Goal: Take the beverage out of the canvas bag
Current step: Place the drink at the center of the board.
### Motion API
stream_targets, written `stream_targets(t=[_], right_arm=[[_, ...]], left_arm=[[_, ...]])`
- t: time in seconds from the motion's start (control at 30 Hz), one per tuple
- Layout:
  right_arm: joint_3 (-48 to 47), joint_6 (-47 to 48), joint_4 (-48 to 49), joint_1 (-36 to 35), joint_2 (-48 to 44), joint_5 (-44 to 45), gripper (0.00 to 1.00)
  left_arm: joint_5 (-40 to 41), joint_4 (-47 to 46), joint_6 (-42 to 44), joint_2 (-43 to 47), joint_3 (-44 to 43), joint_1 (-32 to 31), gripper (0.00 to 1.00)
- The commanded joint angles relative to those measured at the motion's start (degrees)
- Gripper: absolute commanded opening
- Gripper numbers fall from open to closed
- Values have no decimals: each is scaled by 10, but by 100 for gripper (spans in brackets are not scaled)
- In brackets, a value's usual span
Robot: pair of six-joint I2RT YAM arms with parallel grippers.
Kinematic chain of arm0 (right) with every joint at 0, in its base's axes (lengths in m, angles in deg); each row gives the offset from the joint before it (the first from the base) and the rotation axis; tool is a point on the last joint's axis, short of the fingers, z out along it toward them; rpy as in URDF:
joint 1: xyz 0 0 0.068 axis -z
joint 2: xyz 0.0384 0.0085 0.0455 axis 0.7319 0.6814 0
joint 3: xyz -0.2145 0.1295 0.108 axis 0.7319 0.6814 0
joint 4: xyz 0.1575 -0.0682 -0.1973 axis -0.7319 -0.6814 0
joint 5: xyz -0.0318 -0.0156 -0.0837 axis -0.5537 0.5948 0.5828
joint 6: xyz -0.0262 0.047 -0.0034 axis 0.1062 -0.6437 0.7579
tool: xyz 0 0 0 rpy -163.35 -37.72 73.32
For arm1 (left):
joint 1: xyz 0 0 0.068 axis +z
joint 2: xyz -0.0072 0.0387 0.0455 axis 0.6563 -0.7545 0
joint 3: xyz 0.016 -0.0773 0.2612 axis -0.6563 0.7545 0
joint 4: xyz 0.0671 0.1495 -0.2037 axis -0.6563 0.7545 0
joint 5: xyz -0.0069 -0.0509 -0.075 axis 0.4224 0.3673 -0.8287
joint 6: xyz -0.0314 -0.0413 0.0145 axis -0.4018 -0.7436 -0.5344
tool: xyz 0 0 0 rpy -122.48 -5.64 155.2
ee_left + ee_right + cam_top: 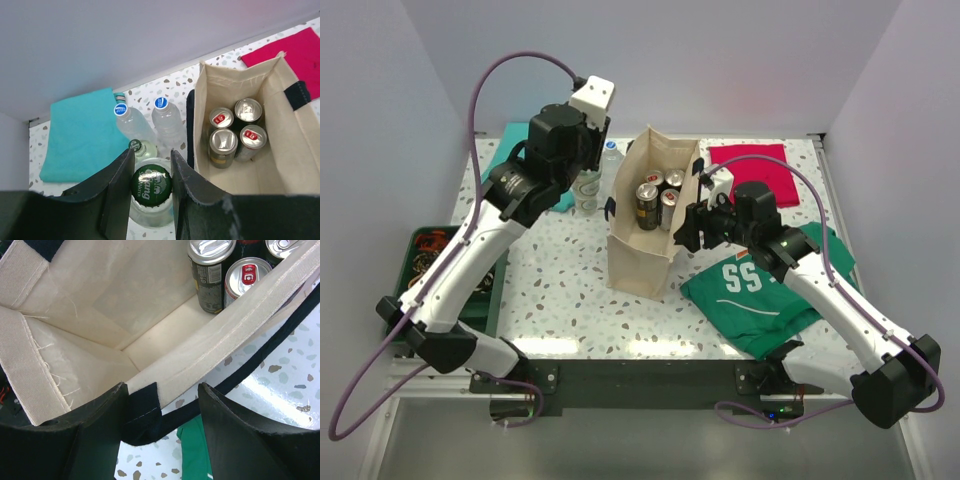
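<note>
While the right gripper (160,390) straddles the rim of the upright canvas bag (640,260), jaws apart, four cans (223,141) sit inside. The left gripper (151,155) holds the green-capped bottle (151,186) outside. Hold that rim steady, lower the bottle to the table and release it.

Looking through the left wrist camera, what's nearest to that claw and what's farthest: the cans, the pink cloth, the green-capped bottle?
1. green-capped bottle, between the fingers of the left gripper.
2. cans, to the right, inside the canvas bag.
3. pink cloth, far upper right, beyond the bag.
</note>
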State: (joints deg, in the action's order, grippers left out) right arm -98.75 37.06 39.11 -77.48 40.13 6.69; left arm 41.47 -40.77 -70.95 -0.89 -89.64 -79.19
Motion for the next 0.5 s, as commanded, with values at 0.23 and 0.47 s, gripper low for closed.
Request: stream_targets(t=[0.23,0.47], right_arm=[[-9,-1,11,-2,2,-8,62],[-16,-2,11,-2,12,-15,62]], left_arm=[[-64,-186,-25,14,100,60,0],[-88,-253,-37,10,167,71,0]])
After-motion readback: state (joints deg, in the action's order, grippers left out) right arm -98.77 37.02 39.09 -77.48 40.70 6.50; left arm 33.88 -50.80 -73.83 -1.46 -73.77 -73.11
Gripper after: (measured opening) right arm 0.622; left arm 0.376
